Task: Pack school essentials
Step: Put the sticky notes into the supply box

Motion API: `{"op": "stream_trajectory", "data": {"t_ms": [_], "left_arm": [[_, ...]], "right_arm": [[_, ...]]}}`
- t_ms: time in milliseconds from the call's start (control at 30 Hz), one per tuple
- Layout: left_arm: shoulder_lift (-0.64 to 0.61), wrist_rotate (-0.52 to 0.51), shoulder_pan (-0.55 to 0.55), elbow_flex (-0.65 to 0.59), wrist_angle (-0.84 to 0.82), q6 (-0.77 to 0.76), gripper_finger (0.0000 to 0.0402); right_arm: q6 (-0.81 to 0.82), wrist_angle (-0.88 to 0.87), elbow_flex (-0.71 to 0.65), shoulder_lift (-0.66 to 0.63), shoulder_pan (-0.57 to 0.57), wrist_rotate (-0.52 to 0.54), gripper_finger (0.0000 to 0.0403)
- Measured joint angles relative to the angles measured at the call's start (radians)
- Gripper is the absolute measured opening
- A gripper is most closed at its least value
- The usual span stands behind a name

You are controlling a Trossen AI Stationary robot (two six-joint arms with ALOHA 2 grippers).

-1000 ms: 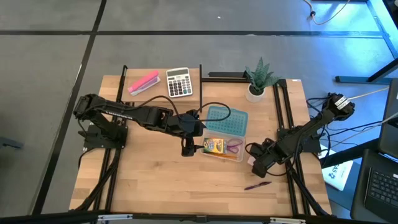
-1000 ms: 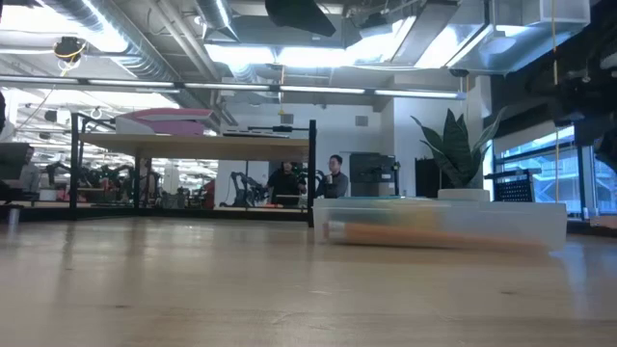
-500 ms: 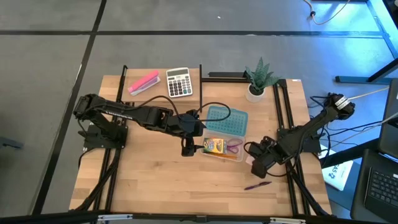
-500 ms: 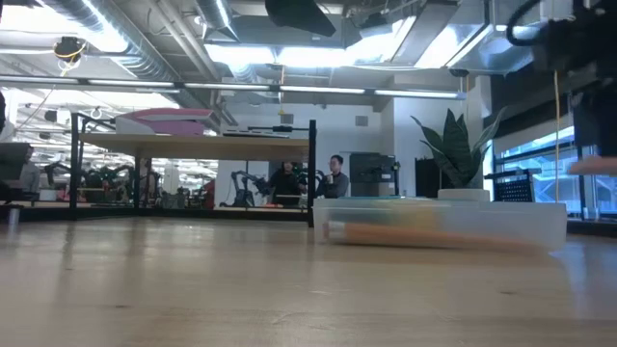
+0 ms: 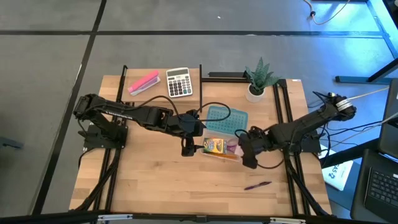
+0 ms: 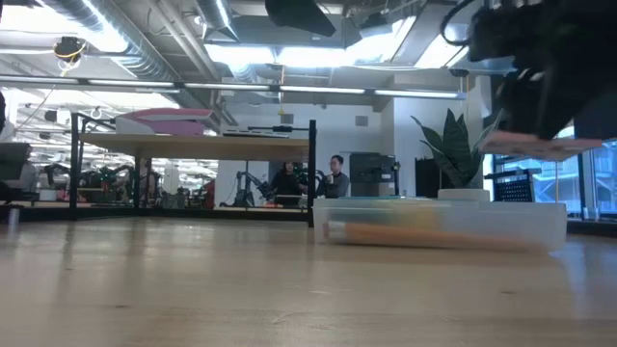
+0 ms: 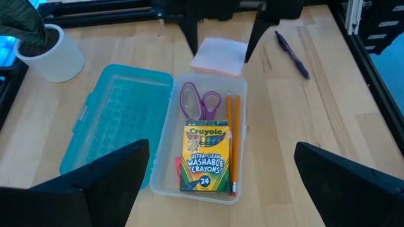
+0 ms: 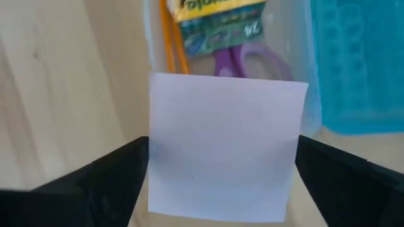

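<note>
Arms work from opposite sides of the clear case (image 5: 225, 151). The left tool (image 5: 186, 149) waits with fingers spread and empty, just beside the case end holding the crayon box (image 7: 204, 156). Past it, scissors (image 7: 202, 102) and two pencils (image 7: 231, 140) lie in the case, with the teal lid (image 7: 117, 126) open alongside. The right tool (image 5: 245, 148) grasps the pink notepad (image 8: 222, 146) by its edges, above the near rim of the case. The purple pen (image 5: 257, 185) lies on the desk (image 5: 155, 186), well apart from it.

Risk: released here, the notepad likely lands on the rim and tips out. The wide grip may also let it slip.
</note>
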Motion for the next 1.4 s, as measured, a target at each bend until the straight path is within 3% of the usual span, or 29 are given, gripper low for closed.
{"op": "stream_trajectory", "data": {"t_ms": [300, 567, 967, 1400], "left_arm": [[0.0, 0.0, 0.0, 0.0, 0.0, 0.0, 0.039], [0.0, 0.0, 0.0, 0.0, 0.0, 0.0, 0.039], [0.0, 0.0, 0.0, 0.0, 0.0, 0.0, 0.039], [0.0, 0.0, 0.0, 0.0, 0.0, 0.0, 0.039]], "right_arm": [[-0.228, 0.109, 0.0, 0.105, -0.092, 0.017, 0.0384], [-0.352, 0.182, 0.0, 0.177, -0.099, 0.024, 0.0384], [-0.357, 0.208, 0.0, 0.256, -0.099, -0.013, 0.0384], [-0.352, 0.217, -0.001, 0.259, -0.099, -0.029, 0.0384]]}}
